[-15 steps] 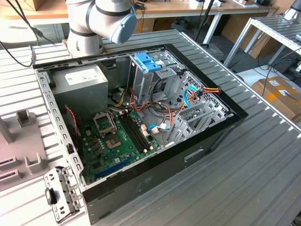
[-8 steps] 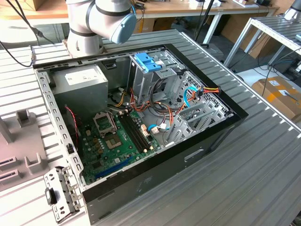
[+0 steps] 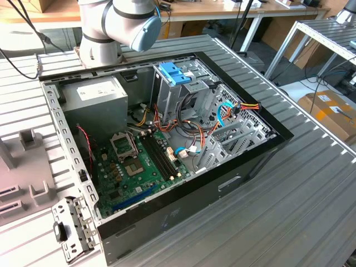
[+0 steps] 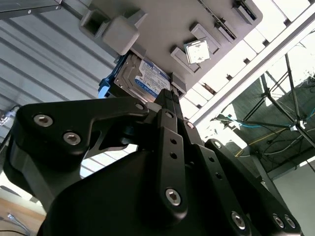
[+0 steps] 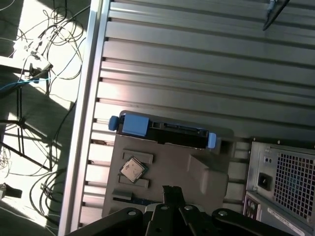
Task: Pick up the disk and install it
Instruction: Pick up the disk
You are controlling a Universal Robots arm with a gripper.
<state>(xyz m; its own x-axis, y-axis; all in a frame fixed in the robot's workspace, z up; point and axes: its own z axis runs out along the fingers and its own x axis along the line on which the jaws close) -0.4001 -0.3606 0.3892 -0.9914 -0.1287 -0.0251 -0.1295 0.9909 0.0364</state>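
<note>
You will find no text that can be read. The disk (image 4: 141, 78) bears a white-and-blue label, yet its print is too small to make out.

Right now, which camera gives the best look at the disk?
The second wrist view: the disk shows its labelled face there. The first wrist view shows the disk edge-on, framed by its blue bracket.

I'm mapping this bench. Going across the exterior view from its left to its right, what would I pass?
grey parts holder → power supply → blue latch → cardboard box
</note>
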